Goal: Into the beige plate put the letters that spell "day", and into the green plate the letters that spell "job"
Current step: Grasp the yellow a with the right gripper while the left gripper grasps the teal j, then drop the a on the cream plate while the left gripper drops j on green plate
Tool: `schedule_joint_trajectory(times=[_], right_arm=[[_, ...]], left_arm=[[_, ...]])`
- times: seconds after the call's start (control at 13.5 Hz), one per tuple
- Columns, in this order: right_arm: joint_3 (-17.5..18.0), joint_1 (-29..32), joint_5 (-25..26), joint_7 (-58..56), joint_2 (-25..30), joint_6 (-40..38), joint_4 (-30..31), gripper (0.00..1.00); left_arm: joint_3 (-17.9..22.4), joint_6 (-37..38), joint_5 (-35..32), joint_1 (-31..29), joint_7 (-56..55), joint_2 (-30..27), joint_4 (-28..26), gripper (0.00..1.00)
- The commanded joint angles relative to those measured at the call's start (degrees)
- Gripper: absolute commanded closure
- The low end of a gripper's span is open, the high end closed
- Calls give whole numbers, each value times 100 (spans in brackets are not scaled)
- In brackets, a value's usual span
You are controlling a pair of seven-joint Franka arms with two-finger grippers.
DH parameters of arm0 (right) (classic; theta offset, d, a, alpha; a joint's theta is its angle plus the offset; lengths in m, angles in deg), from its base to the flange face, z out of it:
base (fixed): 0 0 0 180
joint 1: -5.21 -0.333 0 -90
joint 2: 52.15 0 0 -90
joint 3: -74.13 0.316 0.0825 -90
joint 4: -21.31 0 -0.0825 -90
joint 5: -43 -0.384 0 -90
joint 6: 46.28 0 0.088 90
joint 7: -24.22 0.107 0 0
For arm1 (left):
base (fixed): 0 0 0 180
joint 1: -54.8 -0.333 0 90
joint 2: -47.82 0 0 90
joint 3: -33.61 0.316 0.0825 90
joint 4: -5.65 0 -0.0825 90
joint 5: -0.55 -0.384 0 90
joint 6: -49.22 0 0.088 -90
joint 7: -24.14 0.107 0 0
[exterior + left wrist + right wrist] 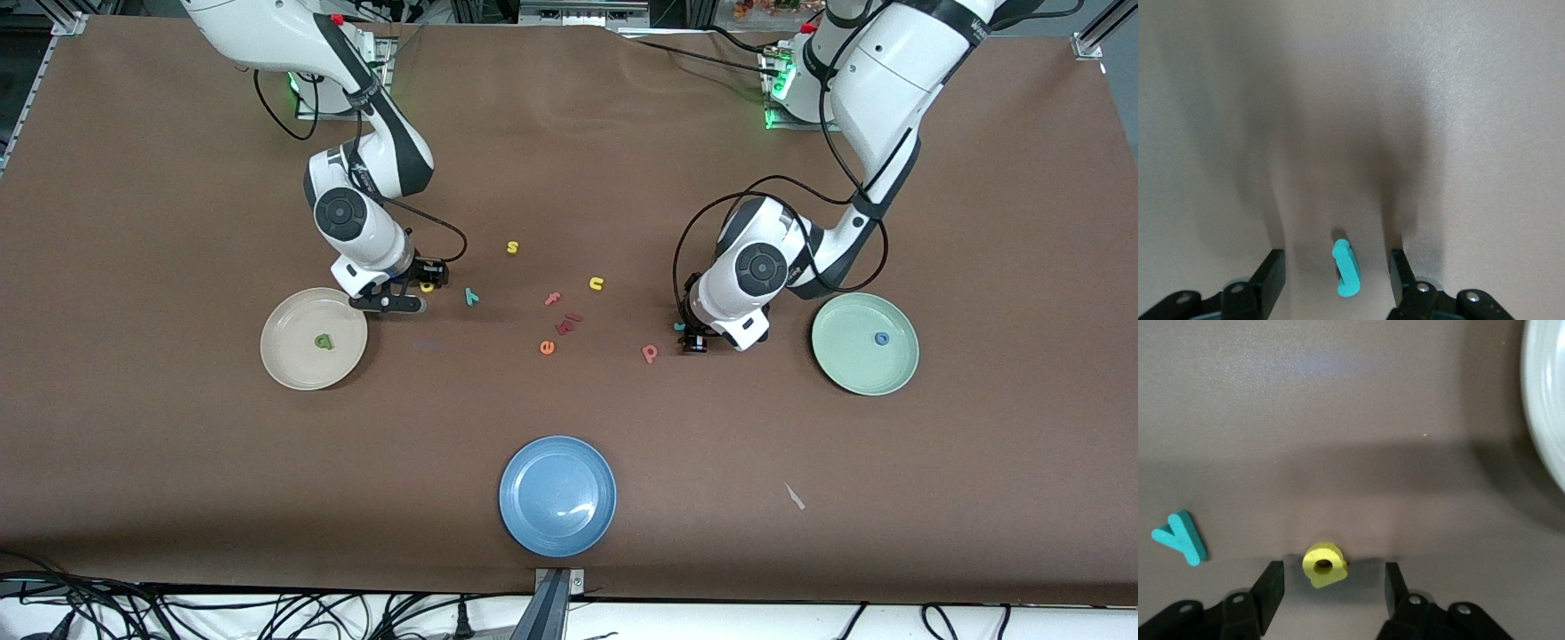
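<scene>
My left gripper (686,336) is down at the table, open, with the teal j (1346,268) lying loose between its fingers (1271,277). The salmon p (650,353) lies beside it. The green plate (853,378) holds the blue o (881,338). My right gripper (1331,585) is also low and open, straddling the yellow d (1325,565) without touching it. The teal y (1181,537) lies close by. The beige plate (293,369) next to this gripper holds the dark green a (324,340).
A yellow s (512,247), a yellow u (597,284), a salmon f (553,299), an orange e (547,347) and small red pieces (569,322) are scattered mid-table. A blue plate (557,495) sits nearest the front camera.
</scene>
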Motion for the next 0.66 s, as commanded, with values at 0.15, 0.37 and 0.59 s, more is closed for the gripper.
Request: schedule_joint_trajectory(times=[0.15, 0.37, 0.59], right_arm=[[9, -46, -5, 91, -48, 168, 37, 47], [1, -143, -5, 82, -57, 160, 28, 67], [-8, -143, 12, 29, 22, 116, 2, 85]], left_arm=[[52, -88, -347, 26, -171, 37, 19, 79], [78, -62, -374, 17, -92, 46, 19, 92], [61, 0, -672, -88, 169, -59, 89, 100]])
